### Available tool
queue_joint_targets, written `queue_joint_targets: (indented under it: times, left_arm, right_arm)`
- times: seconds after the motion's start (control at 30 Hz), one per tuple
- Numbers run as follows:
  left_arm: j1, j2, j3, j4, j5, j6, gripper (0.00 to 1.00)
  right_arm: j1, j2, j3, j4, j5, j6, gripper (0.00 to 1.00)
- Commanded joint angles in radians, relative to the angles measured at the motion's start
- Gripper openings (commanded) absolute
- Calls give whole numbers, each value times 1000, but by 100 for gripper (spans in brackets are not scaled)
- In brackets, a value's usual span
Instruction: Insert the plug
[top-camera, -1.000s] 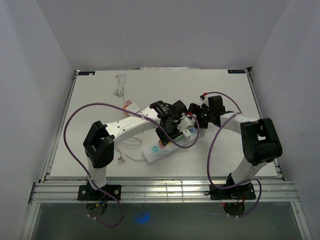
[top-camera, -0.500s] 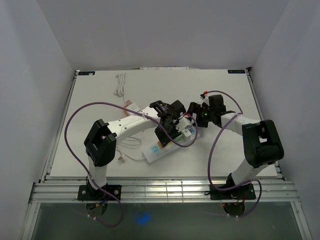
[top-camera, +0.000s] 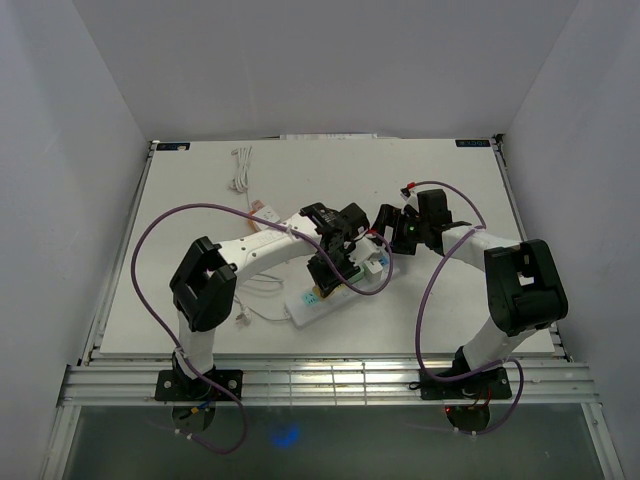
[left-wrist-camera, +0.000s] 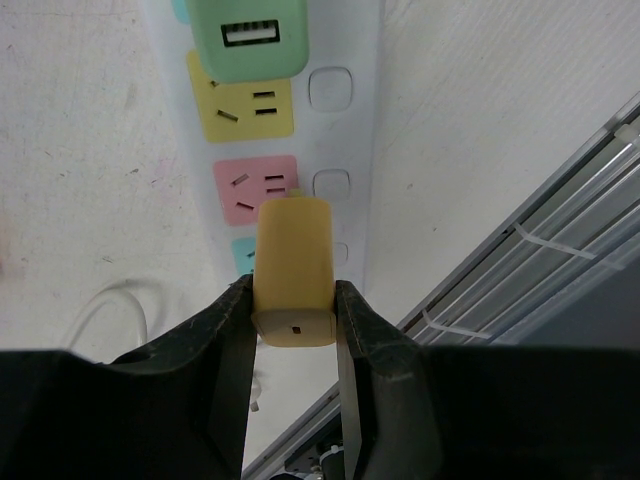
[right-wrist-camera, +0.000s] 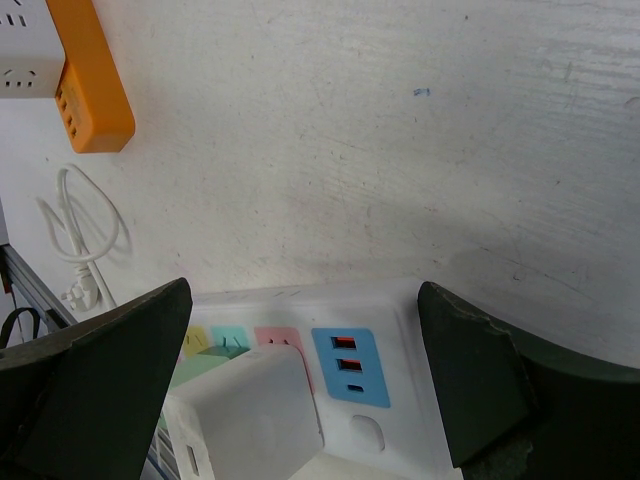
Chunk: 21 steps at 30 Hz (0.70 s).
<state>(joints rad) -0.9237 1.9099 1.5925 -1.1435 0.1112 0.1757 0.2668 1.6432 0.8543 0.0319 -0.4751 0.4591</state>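
While the left gripper clamps a yellow plug, its tip sits at the pink socket of the white power strip, possibly touching. The right gripper hangs wide open over the strip's USB end, near a white adapter.

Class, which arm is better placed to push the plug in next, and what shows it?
Left. The left gripper is shut on the yellow plug, poised at the pink socket of the power strip. The right gripper is open and empty, over the strip's blue USB panel.
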Motion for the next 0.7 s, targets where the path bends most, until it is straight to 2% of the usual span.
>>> queue_joint_targets:
  times: [0.0, 0.67]
  left_arm:
    - [9, -3, -6, 13, 10, 7, 0]
    - [26, 29, 21, 11, -25, 7, 0]
  right_arm:
    - [3, -29, 6, 17, -25, -19, 100]
    - [2, -42, -1, 19, -26, -20, 100]
